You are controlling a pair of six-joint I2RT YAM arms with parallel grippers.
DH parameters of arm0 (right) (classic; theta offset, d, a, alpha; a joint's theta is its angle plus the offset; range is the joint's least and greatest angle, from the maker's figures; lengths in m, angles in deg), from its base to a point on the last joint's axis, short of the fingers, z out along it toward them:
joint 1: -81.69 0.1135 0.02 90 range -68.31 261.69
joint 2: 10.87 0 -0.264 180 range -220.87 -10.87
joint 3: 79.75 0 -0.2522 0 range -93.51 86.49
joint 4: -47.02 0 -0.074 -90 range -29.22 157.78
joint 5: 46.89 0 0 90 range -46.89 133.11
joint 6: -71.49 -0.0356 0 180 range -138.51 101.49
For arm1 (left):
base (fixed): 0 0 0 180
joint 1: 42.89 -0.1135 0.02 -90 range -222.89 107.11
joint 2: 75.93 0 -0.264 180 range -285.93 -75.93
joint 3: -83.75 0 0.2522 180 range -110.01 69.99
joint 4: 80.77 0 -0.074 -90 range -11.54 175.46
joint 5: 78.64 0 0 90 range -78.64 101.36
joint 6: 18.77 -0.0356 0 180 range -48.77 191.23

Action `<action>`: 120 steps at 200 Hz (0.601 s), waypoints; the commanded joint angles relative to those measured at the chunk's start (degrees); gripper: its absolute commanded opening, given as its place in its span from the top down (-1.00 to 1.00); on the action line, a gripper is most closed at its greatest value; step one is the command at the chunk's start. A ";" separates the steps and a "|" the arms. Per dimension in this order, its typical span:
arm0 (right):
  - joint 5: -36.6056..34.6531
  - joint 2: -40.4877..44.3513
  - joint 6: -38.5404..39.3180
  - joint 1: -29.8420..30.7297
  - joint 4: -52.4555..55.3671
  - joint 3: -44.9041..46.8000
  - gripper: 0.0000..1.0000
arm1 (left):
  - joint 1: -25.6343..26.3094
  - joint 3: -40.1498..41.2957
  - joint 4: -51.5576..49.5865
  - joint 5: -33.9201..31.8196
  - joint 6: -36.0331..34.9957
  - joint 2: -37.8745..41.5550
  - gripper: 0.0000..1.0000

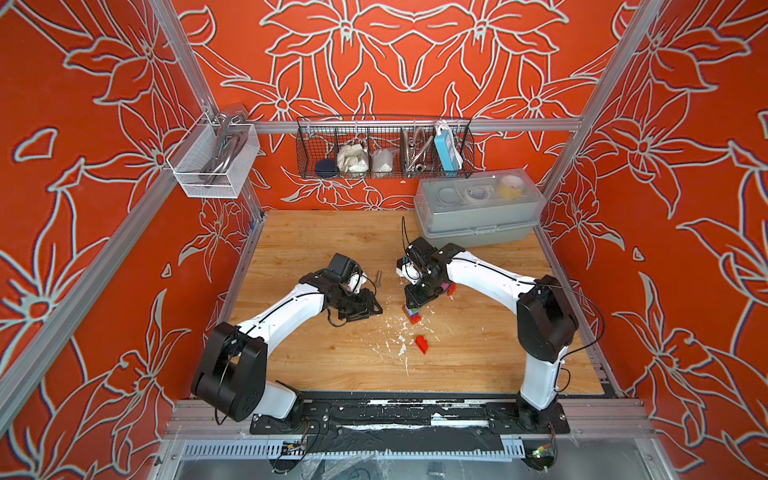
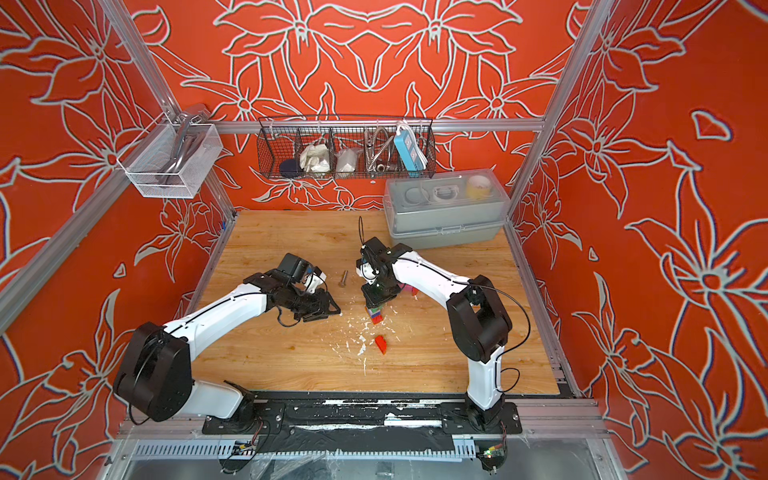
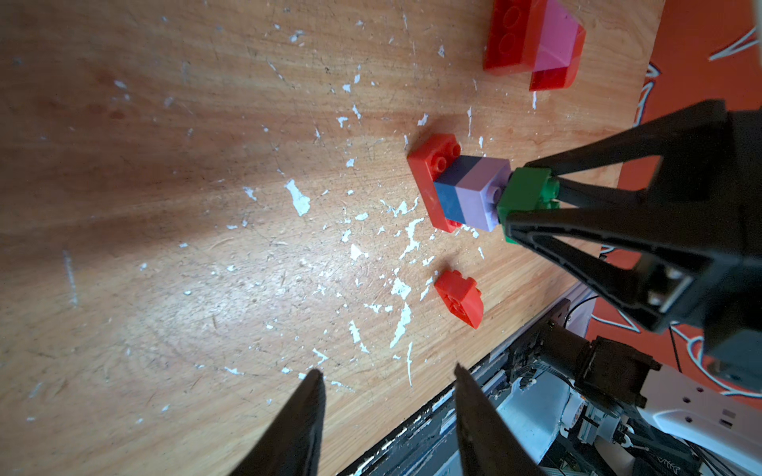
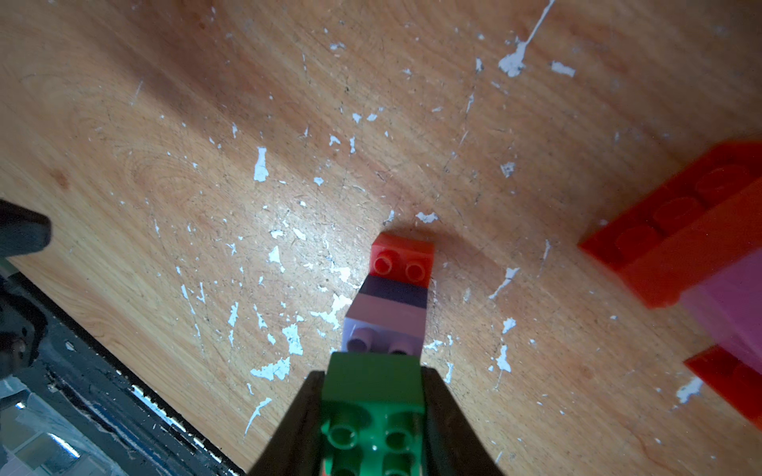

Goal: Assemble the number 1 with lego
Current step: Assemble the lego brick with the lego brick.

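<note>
On the wooden table stands a small lego stack (image 1: 412,312): a red base brick (image 3: 429,177), a blue brick (image 3: 449,193) and a lilac brick (image 3: 482,193). My right gripper (image 4: 372,373) is shut on a green brick (image 4: 373,387) at the top of the stack. The green brick meets the lilac one off-centre, so two lilac studs still show. My left gripper (image 3: 386,369) is open and holds nothing, left of the stack and apart from it. A loose red brick (image 1: 421,344) lies nearer the front edge. Joined red and pink bricks (image 3: 536,41) lie behind the stack.
A grey bolt (image 1: 378,277) lies between the two wrists. White paint flecks (image 3: 299,198) are scattered around the stack. A grey lidded box (image 1: 478,208) sits at the back right. On the back wall hangs a wire basket (image 1: 384,145).
</note>
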 commanded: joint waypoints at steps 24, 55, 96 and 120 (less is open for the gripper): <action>-2.18 -1.69 -1.47 0.28 1.19 -0.48 0.46 | 0.24 -0.67 0.37 1.16 -0.53 -0.38 0.00; -5.44 -3.06 -3.41 1.09 2.93 -1.55 0.47 | 0.20 -0.78 0.55 1.34 -0.31 -0.26 0.00; -6.41 -5.04 -5.41 2.29 4.15 -3.37 0.47 | 0.20 -0.67 0.72 1.60 -0.28 -0.01 0.00; -7.51 -5.98 -5.58 3.40 5.50 -4.45 0.47 | 0.16 -0.56 0.86 1.69 -0.25 0.49 0.00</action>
